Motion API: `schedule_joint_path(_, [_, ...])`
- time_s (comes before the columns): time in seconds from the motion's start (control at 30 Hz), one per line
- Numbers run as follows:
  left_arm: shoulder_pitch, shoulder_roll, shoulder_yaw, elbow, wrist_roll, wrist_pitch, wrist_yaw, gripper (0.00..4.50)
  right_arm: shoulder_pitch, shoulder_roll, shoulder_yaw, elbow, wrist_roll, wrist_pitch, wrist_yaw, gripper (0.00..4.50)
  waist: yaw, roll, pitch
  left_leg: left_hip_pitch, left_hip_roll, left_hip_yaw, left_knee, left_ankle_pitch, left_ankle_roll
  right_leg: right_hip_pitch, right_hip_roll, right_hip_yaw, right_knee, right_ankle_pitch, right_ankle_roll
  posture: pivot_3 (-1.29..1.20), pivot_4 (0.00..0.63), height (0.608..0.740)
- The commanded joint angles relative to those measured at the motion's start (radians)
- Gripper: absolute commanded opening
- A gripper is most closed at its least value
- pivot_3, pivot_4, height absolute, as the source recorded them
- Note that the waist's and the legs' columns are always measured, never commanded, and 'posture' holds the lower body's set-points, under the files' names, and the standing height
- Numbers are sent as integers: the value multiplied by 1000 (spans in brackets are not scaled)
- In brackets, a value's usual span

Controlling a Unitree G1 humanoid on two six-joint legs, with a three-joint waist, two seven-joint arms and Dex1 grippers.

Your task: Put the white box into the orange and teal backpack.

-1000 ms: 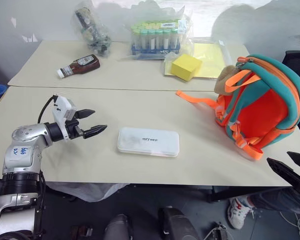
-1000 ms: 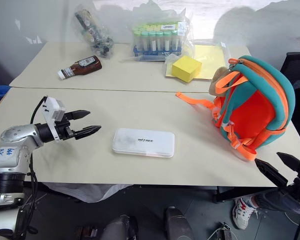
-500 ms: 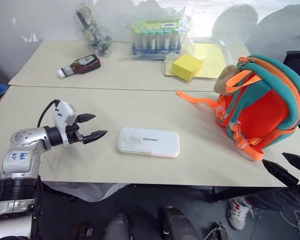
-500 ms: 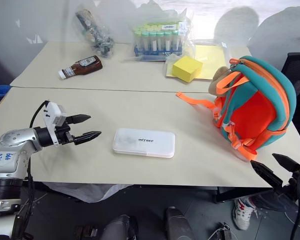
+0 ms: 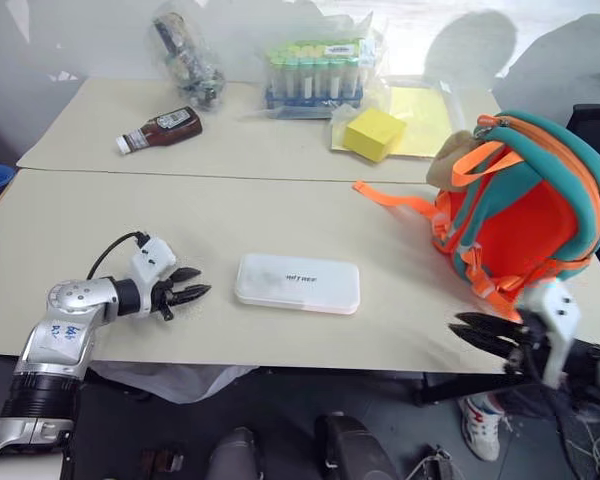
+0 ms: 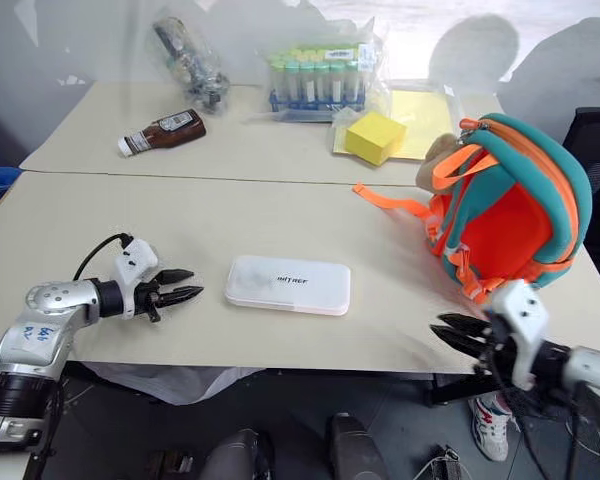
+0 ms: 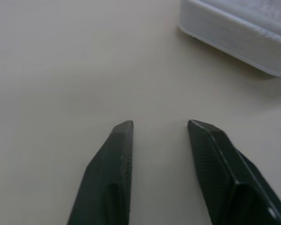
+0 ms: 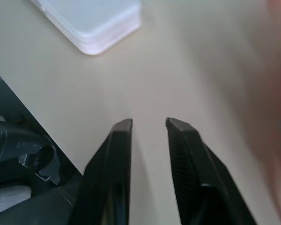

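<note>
White box [image 5: 297, 283] lies flat on the table [image 5: 280, 210], untouched, between the two end effectors. Left end effector [image 5: 187, 289] hovers just beside the box's left end, its fingers a little apart and holding nothing. Right end effector [image 5: 472, 332] sits at the table's near edge, fingers narrowly apart and empty, near the upright orange and teal backpack [image 5: 525, 210]. A yellow block [image 5: 372, 133] rests well behind.

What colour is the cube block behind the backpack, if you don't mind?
The cube block is yellow, clearest in the left eye view.
</note>
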Motion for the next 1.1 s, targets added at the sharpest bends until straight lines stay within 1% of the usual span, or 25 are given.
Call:
schedule_joint_path(0.03, [-56, -37, -49, -13, 24, -9, 11, 714, -128, 36, 155, 44, -86, -4, -56, 0, 2, 0, 0, 0, 0, 0, 0, 0, 0, 0, -1, 0, 0, 0, 0, 0, 150, 740])
schedule_joint_path(0.1, [-87, -61, -73, 1, 30, 11, 10, 101, -233, 73, 241, 113, -152, 8, -109, 0, 2, -1, 0, -1, -1, 0, 1, 0, 1, 0, -1, 0, 0, 0, 0, 0, 150, 740])
schedule_joint_path(0.13, [-99, -72, -83, 1, 26, 31, 7, 14, -279, 93, 273, 150, -181, 11, -134, 0, 1, -1, 0, -1, -1, 0, 1, 0, 1, 0, -1, 0, 0, 0, 0, 0, 150, 740])
schedule_joint_path(0.23, [-116, -100, -112, -22, 19, 56, -11, 14, -378, 139, 335, 232, -250, 9, -181, 0, -1, -1, 0, -3, -1, 2, 1, 0, 0, -4, -1, 1, 1, 0, 0, 0, 150, 740])
schedule_joint_path(0.3, [-122, -111, -123, -33, 22, 57, -16, 14, -404, 151, 353, 256, -279, 9, -192, 0, 0, -1, 0, -4, 0, 2, 1, 2, -5, -5, 1, 1, 1, 0, -1, 0, 150, 740])
schedule_joint_path(0.43, [-160, -176, -164, -47, 17, 81, -15, 14, -402, 147, 367, 281, -313, -3, -180, 0, 8, -1, 0, -6, 1, 1, 1, 3, -7, -6, 2, -1, 1, -2, -1, 0, 150, 740])
schedule_joint_path(0.53, [-170, -198, -182, -47, 28, 81, -16, 14, -395, 149, 360, 290, -323, -7, -180, 0, 11, -1, 0, -8, 1, 1, 4, 3, -6, -6, 2, -1, 1, -1, 0, 0, 150, 740])
schedule_joint_path(0.67, [-181, -187, -148, -29, -17, 174, -29, 14, -393, 166, 343, 279, -317, 3, -190, 0, 6, -1, 0, -8, 1, 1, 6, 3, -5, -6, 2, 0, 2, 0, 1, 0, 150, 740])
schedule_joint_path(0.73, [-194, -173, -108, -7, -71, 273, -46, 14, -393, 172, 351, 277, -326, 2, -192, 0, -1, -1, 0, -8, 1, 0, 6, 3, -6, -6, 2, -1, 4, 0, 1, 0, 150, 740])
schedule_joint_path(0.77, [-210, -172, -80, 10, -109, 353, -47, 401, -393, 175, 358, 277, -334, -3, -193, 0, -2, -1, 0, -7, 1, 0, 6, 4, -6, -6, 2, -1, 4, 0, 1, 0, 150, 740])
schedule_joint_path(0.83, [-247, -155, -46, 42, -184, 534, -70, 899, -395, 184, 366, 279, -342, -6, -197, 0, -2, -1, 0, -7, 1, -1, 6, 4, -6, -6, 2, -2, 6, 0, 1, 0, 150, 740])
schedule_joint_path(0.93, [-293, -109, -54, 74, -260, 770, -119, 1853, -403, 195, 373, 283, -352, -9, -200, 0, -5, -1, 0, -7, 0, -2, 6, 5, -6, -6, 2, -3, 7, 0, 1, 0, 150, 740])
schedule_joint_path(1.0, [-338, -92, -56, 112, -298, 887, -135, 2427, -411, 198, 382, 289, -367, -18, -197, 0, -5, -1, 0, -7, 0, -2, 7, 5, -6, -6, 2, -3, 8, 0, 1, 0, 150, 740])
schedule_joint_path(1.1, [-411, -111, -45, 201, -319, 989, -112, 3422, -417, 205, 395, 289, -380, -19, -192, 0, -3, -1, 0, -7, 0, -3, 8, 5, -7, -6, 2, -7, 8, 0, 1, 0, 150, 740])
